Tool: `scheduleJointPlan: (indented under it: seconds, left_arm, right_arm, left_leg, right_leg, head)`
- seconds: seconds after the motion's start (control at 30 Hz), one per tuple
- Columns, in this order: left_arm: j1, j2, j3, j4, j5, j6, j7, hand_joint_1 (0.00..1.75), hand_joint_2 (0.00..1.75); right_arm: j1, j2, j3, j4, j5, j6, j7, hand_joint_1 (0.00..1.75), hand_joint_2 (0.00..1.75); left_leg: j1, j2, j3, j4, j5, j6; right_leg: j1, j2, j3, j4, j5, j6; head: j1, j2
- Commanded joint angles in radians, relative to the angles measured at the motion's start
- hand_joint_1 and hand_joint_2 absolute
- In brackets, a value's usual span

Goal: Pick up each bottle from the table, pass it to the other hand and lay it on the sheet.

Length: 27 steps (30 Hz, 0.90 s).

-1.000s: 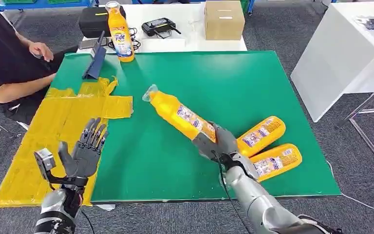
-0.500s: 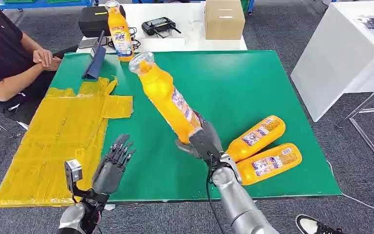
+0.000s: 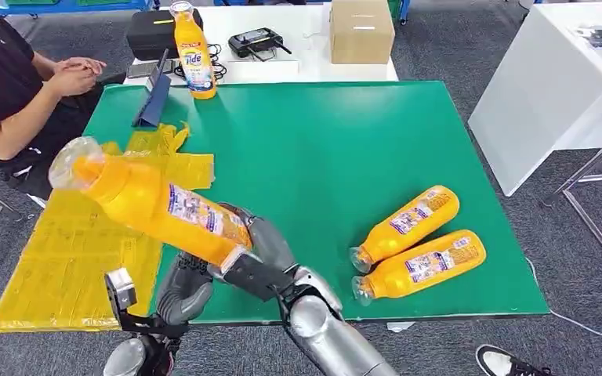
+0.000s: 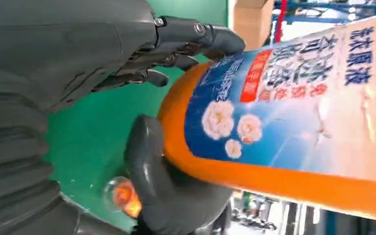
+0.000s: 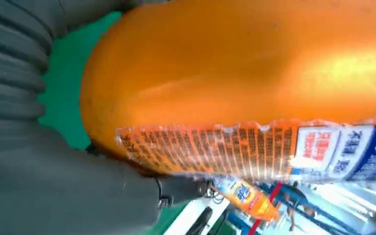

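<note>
Orange plastic detergent bottle (image 3: 153, 205): tilted, raised over the yellow sheet (image 3: 86, 227).
My right hand (image 3: 259, 258): grasping its base.
My left hand (image 4: 142, 98): fingers (image 4: 196, 39) and thumb touching it; full grip unclear.

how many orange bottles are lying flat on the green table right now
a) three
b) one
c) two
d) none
c) Two bottles lie side by side near the table's right front: one bottle and the other bottle. A third, the held bottle, is up in the right robot hand, and a fourth stands upright at the far edge.
</note>
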Motion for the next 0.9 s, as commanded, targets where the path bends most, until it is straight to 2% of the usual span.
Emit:
scheduleJointPlan:
  seconds: [0.03,0.27,0.43,0.53,0.6,0.67,0.77,0.9]
  left_arm:
    - [-0.002,-0.009,-0.033,-0.053,-0.003,0.018,-0.009,0.0,1.75]
    - [-0.03,-0.011,0.031,-0.08,-0.002,0.07,-0.028,0.0,1.75]
    - [-0.064,-0.011,0.14,-0.072,-0.027,0.118,-0.05,0.0,1.75]
    - [-0.067,-0.02,0.192,-0.069,-0.042,0.129,-0.059,0.0,1.75]
    - [-0.06,-0.03,0.215,-0.076,-0.048,0.12,-0.06,0.0,1.75]
    - [-0.057,-0.033,0.218,-0.078,-0.051,0.114,-0.061,0.0,1.75]
    - [-0.048,-0.039,0.223,-0.088,-0.063,0.12,-0.066,0.0,1.75]
    - [-0.039,-0.043,0.231,-0.096,-0.065,0.113,-0.066,0.0,1.75]
  right_arm:
    - [-0.045,-0.029,0.231,0.118,-0.05,0.013,0.012,1.75,1.75]
    - [-0.023,-0.029,0.308,0.156,-0.083,0.022,0.003,1.75,1.75]
    - [-0.023,-0.029,0.286,0.143,-0.08,0.015,-0.004,1.75,1.75]
    - [-0.019,-0.029,0.21,0.112,-0.063,-0.008,-0.034,1.75,1.75]
    - [0.003,-0.036,0.093,0.027,0.005,0.013,-0.044,1.75,1.75]
    - [0.014,-0.038,0.057,-0.006,0.035,0.047,-0.028,1.75,1.75]
    - [0.041,-0.051,-0.045,-0.125,0.052,0.005,-0.057,1.75,1.75]
    - [0.052,-0.087,-0.145,-0.273,0.03,0.072,-0.02,1.75,1.75]
  left_leg:
    - [0.001,-0.002,0.005,-0.003,-0.001,0.001]
    - [0.001,-0.005,0.004,-0.003,0.0,0.001]
    - [0.001,-0.006,0.004,-0.003,0.001,0.001]
    - [0.001,-0.006,0.004,-0.003,0.001,0.001]
    - [0.001,-0.002,0.002,-0.001,0.0,0.001]
    - [0.001,-0.005,0.001,-0.001,0.0,0.001]
    - [0.0,-0.005,0.002,-0.002,0.0,0.001]
    - [0.0,-0.005,0.0,0.0,0.0,0.001]
  right_leg:
    - [0.001,0.003,0.005,-0.003,0.0,0.0]
    - [0.001,0.0,0.004,-0.003,-0.001,0.0]
    - [0.001,-0.002,0.004,-0.003,0.0,0.0]
    - [0.001,-0.002,0.004,-0.003,-0.001,0.0]
    - [0.002,0.0,0.002,-0.002,0.0,0.0]
    - [0.001,-0.002,0.002,-0.002,-0.001,0.0]
    - [0.001,-0.001,0.002,-0.002,-0.001,0.0]
    - [0.001,-0.001,0.001,-0.001,-0.001,0.0]
  head:
    - [0.0,0.0]
    - [0.0,0.0]
    - [0.0,0.0]
    - [0.002,0.0]
    - [0.0,0.0]
    - [0.0,0.0]
    - [0.0,0.0]
    - [0.0,0.0]
